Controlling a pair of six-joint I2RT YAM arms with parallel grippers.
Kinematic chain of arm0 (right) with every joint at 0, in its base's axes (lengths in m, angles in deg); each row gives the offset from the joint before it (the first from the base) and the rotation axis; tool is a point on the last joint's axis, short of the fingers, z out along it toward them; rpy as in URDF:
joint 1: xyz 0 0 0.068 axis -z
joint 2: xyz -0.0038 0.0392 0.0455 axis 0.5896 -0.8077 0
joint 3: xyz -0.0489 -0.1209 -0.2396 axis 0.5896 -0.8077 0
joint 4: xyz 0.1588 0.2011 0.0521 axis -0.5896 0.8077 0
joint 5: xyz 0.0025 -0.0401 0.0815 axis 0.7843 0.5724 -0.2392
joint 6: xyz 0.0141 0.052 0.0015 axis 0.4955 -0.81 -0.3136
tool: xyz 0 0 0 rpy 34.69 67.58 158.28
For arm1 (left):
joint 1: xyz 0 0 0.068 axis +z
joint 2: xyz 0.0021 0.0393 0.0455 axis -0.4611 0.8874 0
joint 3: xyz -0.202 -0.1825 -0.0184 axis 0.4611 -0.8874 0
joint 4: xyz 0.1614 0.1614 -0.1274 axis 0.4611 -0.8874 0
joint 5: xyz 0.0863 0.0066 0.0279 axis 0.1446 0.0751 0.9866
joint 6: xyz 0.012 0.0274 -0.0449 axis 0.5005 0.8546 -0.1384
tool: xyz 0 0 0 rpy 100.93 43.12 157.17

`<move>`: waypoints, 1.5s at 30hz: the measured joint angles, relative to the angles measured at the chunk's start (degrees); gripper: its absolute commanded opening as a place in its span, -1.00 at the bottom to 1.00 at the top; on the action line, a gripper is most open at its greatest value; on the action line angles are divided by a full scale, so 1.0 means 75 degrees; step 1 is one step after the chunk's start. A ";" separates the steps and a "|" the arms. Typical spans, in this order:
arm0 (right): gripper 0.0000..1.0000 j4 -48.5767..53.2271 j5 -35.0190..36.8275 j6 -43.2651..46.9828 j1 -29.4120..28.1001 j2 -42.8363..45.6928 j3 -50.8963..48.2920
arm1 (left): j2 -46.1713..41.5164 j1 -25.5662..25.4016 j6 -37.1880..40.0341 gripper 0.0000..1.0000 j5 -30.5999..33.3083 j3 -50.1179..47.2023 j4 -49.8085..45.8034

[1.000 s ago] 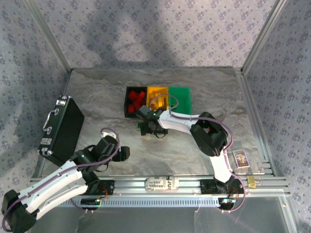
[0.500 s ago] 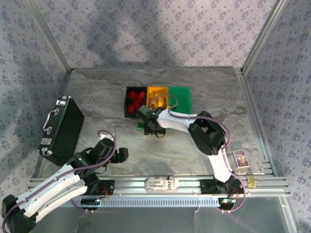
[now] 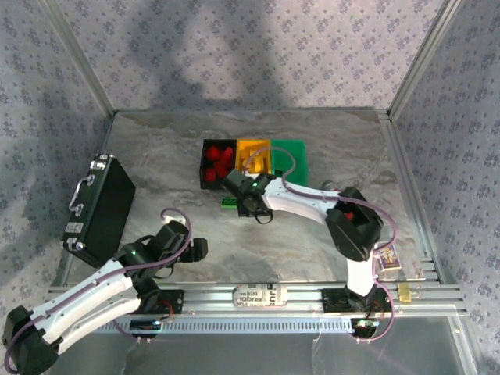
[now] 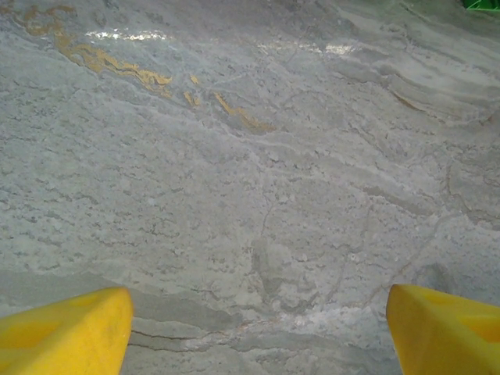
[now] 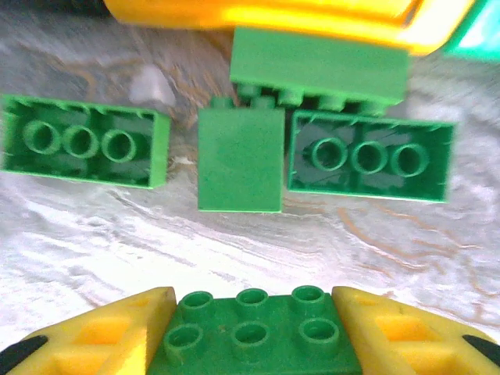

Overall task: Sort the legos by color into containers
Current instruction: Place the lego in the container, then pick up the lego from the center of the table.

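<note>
Pinching a green lego (image 5: pixel 250 340) in the right end effector (image 5: pixel 251 308), long axis running finger to finger, studs up, just short of four loose green legos (image 5: pixel 240 160) lying before the yellow-orange bin (image 5: pixel 258 16). Needs carrying onward and rightward to the green bin (image 3: pixel 291 158), touching the yellow-orange one's right side. Much nearer than the left end effector (image 4: pixel 258 312), spread wide over bare tabletop (image 4: pixel 250 156), well apart from the bins.
</note>
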 measured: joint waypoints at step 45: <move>0.72 -0.0335 0.0122 0.1215 0.2404 0.2626 -0.1448 | 0.3867 -0.0219 0.0755 0.72 -0.0332 0.2838 0.0463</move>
